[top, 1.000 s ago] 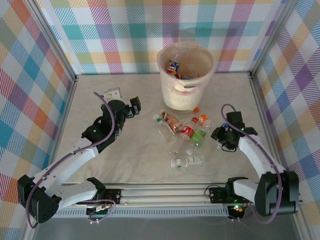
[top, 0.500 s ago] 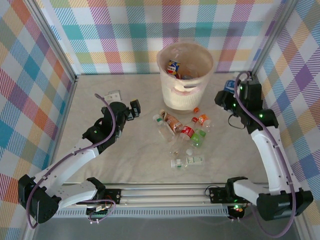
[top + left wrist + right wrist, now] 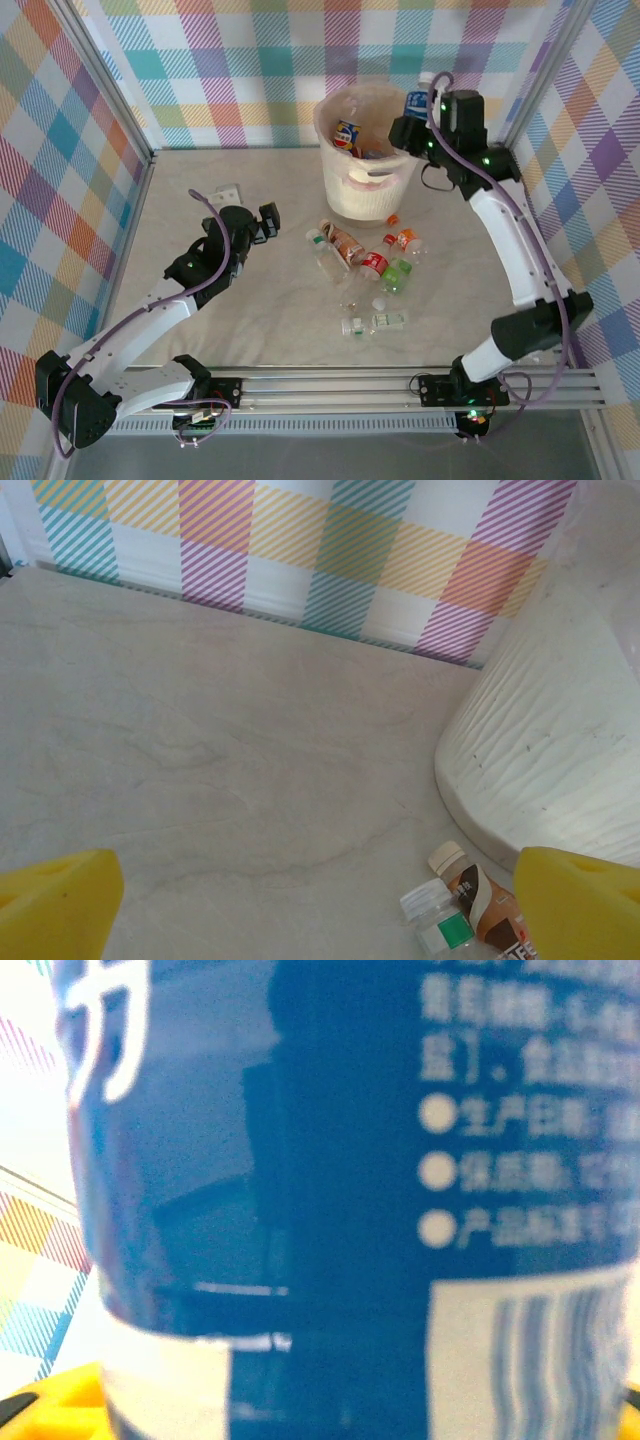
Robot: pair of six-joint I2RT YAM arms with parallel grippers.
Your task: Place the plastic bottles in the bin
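A robot test cell in a lab, not a lived-in room.

A pale marbled bench (image 3: 270,320) carries a cream bin (image 3: 345,205). Behind the bin and to both sides of it stand flat panels printed in pastel plaid (image 3: 230,70), framed by bare aluminium posts (image 3: 112,88). On the near side of the bin, at the bench's edge, a metal rail (image 3: 330,385) bears the bases of a left arm (image 3: 150,320) and a right arm (image 3: 520,250), both white and black, trailing purple cables (image 3: 212,207).

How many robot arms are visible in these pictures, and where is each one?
2. The left arm stretches over the left of the table, left pincer open and empty. The right arm is raised beside the bin, right pincer gripping a blue-labelled bottle.
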